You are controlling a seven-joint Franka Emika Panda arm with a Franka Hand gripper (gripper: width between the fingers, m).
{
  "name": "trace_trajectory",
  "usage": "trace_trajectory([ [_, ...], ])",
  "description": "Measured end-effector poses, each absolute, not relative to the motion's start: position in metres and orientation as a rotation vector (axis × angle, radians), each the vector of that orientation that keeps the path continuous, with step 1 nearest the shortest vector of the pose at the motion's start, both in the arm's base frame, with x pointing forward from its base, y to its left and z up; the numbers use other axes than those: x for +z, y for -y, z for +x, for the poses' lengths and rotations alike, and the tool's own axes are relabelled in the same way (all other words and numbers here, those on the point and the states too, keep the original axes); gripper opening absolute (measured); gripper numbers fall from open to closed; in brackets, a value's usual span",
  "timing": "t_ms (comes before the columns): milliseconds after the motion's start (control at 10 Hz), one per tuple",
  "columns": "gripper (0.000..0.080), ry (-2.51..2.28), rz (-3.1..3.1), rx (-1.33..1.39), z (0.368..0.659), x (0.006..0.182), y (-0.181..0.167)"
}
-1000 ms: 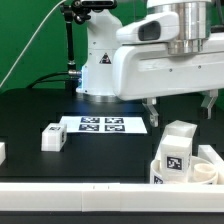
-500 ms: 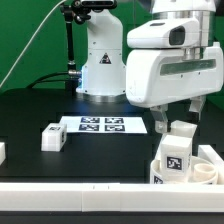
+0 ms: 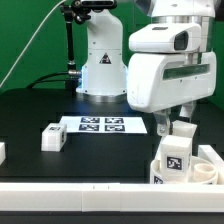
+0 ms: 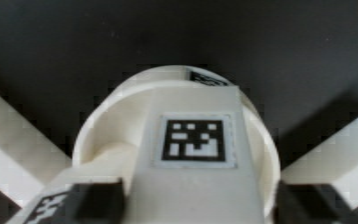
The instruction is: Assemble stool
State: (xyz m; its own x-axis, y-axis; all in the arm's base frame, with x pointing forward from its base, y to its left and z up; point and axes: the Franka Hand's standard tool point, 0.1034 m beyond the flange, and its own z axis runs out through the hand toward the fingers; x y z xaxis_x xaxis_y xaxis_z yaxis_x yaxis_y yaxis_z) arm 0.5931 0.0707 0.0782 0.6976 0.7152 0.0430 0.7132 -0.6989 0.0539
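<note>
- Gripper [image 3: 176, 123]: jaws apart, straddling one leg [image 4: 176, 130].
- Leg: tagged, centred between the fingers [image 4: 19, 135], apparently clear of both; the blurred wrist view leaves doubt.

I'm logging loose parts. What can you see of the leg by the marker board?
The leg is a small white block, plastic by its look, with a dark tag on top. It rests on the black table, just off a corner of the marker board, on the exterior view's left, with nothing gripping it.
</note>
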Motion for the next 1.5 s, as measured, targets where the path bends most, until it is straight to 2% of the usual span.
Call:
trace_trajectory([
  [100,0.0337,-1.201,2.866,0.094,0.593,0.078,-0.069],
  [500,0.0337,-1.142,2.891,0.094,0.594,0.078,-0.061],
  [700,0.0337,-0.965,2.959,0.097,0.594,0.078,-0.061],
  [1500,0.0338,0.287,3.135,0.222,0.595,0.076,-0.059],
])
